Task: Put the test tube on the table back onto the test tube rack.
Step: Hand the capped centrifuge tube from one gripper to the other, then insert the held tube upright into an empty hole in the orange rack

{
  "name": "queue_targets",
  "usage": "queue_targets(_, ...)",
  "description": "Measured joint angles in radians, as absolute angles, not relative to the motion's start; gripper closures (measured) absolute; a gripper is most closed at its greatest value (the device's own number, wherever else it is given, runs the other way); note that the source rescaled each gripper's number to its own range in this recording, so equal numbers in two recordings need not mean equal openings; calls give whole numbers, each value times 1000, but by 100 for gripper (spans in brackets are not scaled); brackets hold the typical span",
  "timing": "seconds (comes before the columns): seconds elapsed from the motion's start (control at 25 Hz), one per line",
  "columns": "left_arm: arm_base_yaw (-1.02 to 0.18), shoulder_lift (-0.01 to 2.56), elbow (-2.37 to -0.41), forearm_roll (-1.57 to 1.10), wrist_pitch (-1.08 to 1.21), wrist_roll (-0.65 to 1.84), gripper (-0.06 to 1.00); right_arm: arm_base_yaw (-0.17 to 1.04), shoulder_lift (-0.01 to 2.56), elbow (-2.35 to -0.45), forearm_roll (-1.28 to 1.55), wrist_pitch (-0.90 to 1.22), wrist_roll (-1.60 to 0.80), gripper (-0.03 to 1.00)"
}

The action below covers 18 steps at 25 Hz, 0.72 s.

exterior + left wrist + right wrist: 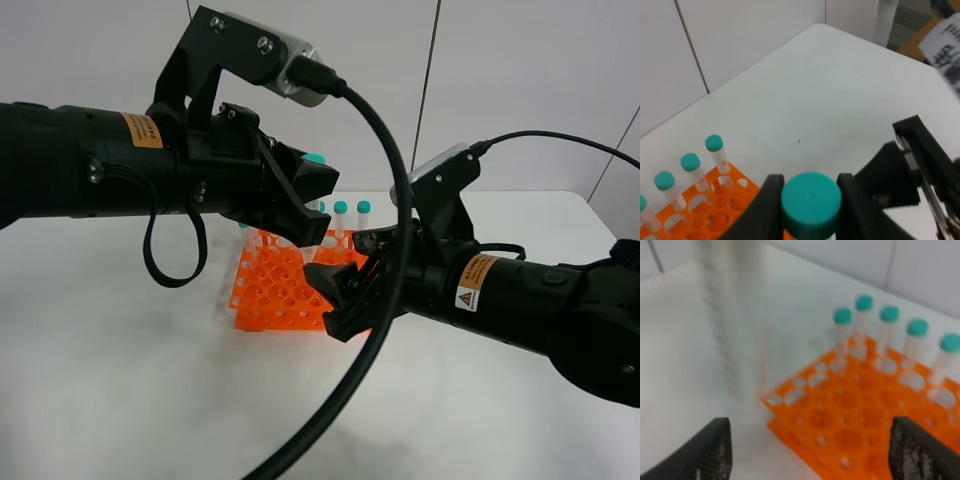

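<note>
The white bench [110, 390] lies bare in front of and to the left of the orange test tube rack [272, 290]. Its far edge runs close under the panelled wall [520, 70], and a rounded corner shows in the left wrist view. Around the rack the room is tight. The left arm comes in high from the left, nearly level, and its left hand [305, 205] slants down over the rack's far side. The right arm lies low across the right of the bench, and its right hand [340, 300] is at the rack's near right corner. A thick black cable [385, 330] sweeps from the left wrist camera down across the front. The left hand is clenched on the test tube [811, 202], with its two black fingers [764, 207] pressing either side just at the teal cap. The tube stands upright, lifted off the bench and over the rack. It is held too high to have entered a hole. The right hand is spread wide and grasps nothing. In its own wrist view the rack's empty holes fill the gap between its fingers. The other tubes [889, 327] stand capped and upright in a row along the rack's far edge, apart from both hands.
</note>
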<state>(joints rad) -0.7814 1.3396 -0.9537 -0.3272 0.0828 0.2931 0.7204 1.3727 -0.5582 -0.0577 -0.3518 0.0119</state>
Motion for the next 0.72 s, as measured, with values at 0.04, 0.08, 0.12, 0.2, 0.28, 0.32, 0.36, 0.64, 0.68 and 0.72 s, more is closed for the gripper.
queue_targets(0.04, -781, 1340, -954, -327, 83, 293, 94, 703, 1373, -558, -58, -330, 12, 9)
queue_targets(0.08, -781, 1340, -954, -327, 83, 293, 94, 682, 1373, -558, -58, -306, 10, 9)
queue_targets(0.12, -781, 1340, -954, -327, 83, 293, 94, 664, 1373, -558, -58, -285, 0, 9)
queue_targets(0.2, -781, 1340, -954, -327, 83, 293, 94, 607, 1373, -561, -58, -215, 0, 9)
queue_targets(0.28, -781, 1340, -954, -327, 83, 293, 94, 561, 1373, -579, -58, -134, 0, 9)
queue_targets(0.32, -781, 1340, -954, -327, 83, 292, 94, 531, 1374, -592, -59, -83, -6, 9)
queue_targets(0.36, -781, 1340, -954, -327, 83, 291, 94, 502, 1374, -612, -66, -30, -7, 9)
queue_targets(0.64, -781, 1340, -954, -327, 83, 287, 94, 289, 1375, -802, -108, 402, -12, 12)
queue_targets(0.68, -781, 1340, -954, -327, 83, 287, 94, 264, 1375, -835, -107, 464, -12, 12)
queue_targets(0.72, -781, 1340, -954, -327, 83, 287, 94, 235, 1374, -861, -103, 534, -12, 12)
